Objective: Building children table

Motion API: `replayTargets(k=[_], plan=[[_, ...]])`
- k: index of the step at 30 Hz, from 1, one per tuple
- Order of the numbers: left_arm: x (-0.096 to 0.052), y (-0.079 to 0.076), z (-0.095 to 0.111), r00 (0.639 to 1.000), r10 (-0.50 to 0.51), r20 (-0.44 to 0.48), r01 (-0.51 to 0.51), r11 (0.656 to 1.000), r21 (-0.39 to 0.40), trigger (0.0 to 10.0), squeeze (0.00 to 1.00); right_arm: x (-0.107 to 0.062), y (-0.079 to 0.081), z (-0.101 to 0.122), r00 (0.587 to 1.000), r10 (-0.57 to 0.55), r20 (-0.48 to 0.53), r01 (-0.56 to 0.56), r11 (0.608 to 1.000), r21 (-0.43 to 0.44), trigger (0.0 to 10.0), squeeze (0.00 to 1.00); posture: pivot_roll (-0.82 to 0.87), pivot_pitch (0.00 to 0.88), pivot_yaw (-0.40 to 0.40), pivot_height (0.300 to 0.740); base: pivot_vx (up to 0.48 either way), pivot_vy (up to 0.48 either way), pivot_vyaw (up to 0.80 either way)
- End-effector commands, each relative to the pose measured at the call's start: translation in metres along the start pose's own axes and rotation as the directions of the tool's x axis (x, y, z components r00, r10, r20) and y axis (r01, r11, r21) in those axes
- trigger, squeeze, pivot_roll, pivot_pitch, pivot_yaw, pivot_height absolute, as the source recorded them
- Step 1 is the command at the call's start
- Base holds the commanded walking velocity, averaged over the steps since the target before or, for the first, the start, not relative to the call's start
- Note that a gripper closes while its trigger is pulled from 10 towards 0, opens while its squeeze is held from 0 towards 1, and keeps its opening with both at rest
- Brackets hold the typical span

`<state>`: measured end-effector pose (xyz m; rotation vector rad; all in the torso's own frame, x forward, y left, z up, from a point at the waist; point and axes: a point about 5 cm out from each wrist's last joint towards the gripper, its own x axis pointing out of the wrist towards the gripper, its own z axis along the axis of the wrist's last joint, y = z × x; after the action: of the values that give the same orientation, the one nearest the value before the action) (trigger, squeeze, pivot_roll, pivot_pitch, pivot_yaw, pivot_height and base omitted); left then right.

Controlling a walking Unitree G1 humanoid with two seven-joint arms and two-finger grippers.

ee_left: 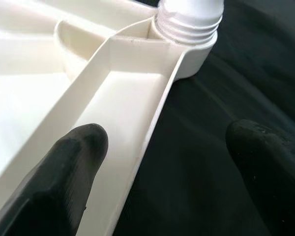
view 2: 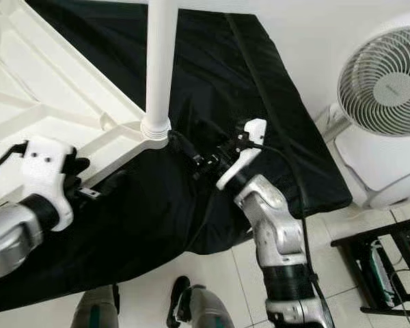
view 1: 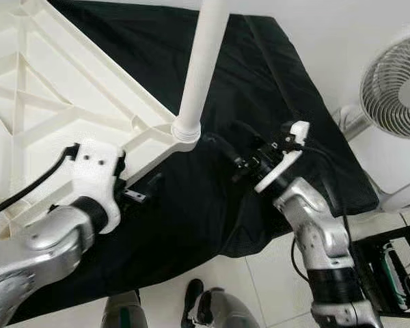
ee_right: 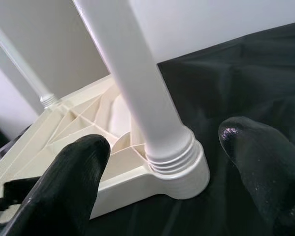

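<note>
A white plastic table top (view 1: pixel 48 102) lies upside down on a black cloth (view 1: pixel 273 82), its ribbed underside facing up. A white leg (view 1: pixel 203 61) stands upright in the corner socket (view 1: pixel 186 131); its threads (ee_right: pixel 169 156) show at the base. My left gripper (view 1: pixel 145 184) is open at the table top's edge, short of the socket; the rim (ee_left: pixel 152 123) runs between its fingers (ee_left: pixel 69 172). My right gripper (view 1: pixel 222 147) is open just right of the socket, and the leg's base (ee_right: pixel 172 162) sits ahead between its fingers (ee_right: pixel 64 191). Another leg (ee_right: pixel 19 64) stands at a far corner.
A white fan (view 1: pixel 396 82) stands at the right beside the cloth-covered surface. A black rack (view 1: pixel 389 266) is at the lower right on the tiled floor. My feet (view 1: pixel 191 301) are at the cloth's near edge.
</note>
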<state>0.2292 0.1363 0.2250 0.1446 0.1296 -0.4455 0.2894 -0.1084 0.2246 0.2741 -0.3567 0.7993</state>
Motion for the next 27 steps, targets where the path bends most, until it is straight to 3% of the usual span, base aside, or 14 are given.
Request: replayTargets(k=[1, 8, 13, 14, 19, 20, 21, 25, 27], plan=[[0.005, -0.004, -0.005, 1.000, -0.007, -0.021, 0.007, 1.000, 0.025, 10.0, 0.00, -0.006, 0.001, 0.001, 1.000, -0.029, -0.006, 0.029, 1.000, 0.004, 10.0, 0.00, 0.24, 0.260, -0.119, 0.740, 0.000, 0.000, 0.00], [0.018, -0.006, -0.010, 0.999, 0.010, -0.042, -0.009, 0.999, 0.044, 10.0, 0.00, -0.010, 0.006, 0.005, 0.998, -0.064, -0.002, 0.064, 0.998, 0.010, 10.0, 0.00, 0.24, 0.260, -0.119, 0.740, 0.000, 0.000, 0.00], [0.028, 0.000, -0.025, 0.985, 0.113, -0.134, -0.101, 0.990, 0.096, 10.0, 0.00, -0.012, 0.008, 0.011, 0.995, -0.103, 0.007, 0.102, 0.995, 0.006, 10.0, 0.00, 0.22, 0.255, -0.110, 0.740, 0.000, 0.000, 0.00], [0.028, 0.000, -0.027, 0.982, 0.119, -0.145, -0.107, 0.990, 0.091, 9.2, 0.00, -0.012, 0.008, 0.012, 0.994, -0.106, 0.007, 0.105, 0.994, 0.005, 10.0, 0.00, 0.22, 0.255, -0.110, 0.740, 0.000, 0.000, 0.00], [0.029, 0.001, -0.030, 0.979, 0.133, -0.153, -0.118, 0.987, 0.108, 9.2, 0.00, -0.013, 0.008, 0.013, 0.994, -0.112, 0.008, 0.112, 0.994, 0.002, 10.0, 0.00, 0.22, 0.255, -0.110, 0.740, 0.000, 0.000, 0.00], [0.031, 0.003, -0.030, 0.976, 0.157, -0.150, -0.141, 0.984, 0.111, 0.9, 0.00, -0.012, 0.008, 0.013, 0.993, -0.115, 0.008, 0.115, 0.993, 0.002, 10.0, 0.00, 0.22, 0.255, -0.110, 0.740, 0.000, 0.000, 0.00], [0.032, 0.007, -0.029, 0.970, 0.191, -0.149, -0.177, 0.979, 0.103, 0.0, 0.00, -0.012, 0.007, 0.013, 0.993, -0.119, 0.007, 0.119, 0.993, 0.004, 10.0, 0.00, 0.20, 0.253, -0.105, 0.740, 0.000, 0.000, 0.00], [0.035, 0.020, -0.027, 0.944, 0.297, -0.145, -0.286, 0.954, 0.094, 0.0, 0.00, -0.011, 0.007, 0.014, 0.991, -0.133, 0.005, 0.133, 0.991, 0.008, 10.0, 0.00, 0.20, 0.253, -0.105, 0.740, 0.000, 0.000, 0.00], [0.035, 0.020, -0.027, 0.944, 0.297, -0.145, -0.286, 0.954, 0.094, 0.0, 0.00, -0.011, 0.007, 0.014, 0.991, -0.133, 0.005, 0.133, 0.991, 0.008, 10.0, 0.00, 0.20, 0.253, -0.105, 0.740, 0.000, 0.000, 0.00]])
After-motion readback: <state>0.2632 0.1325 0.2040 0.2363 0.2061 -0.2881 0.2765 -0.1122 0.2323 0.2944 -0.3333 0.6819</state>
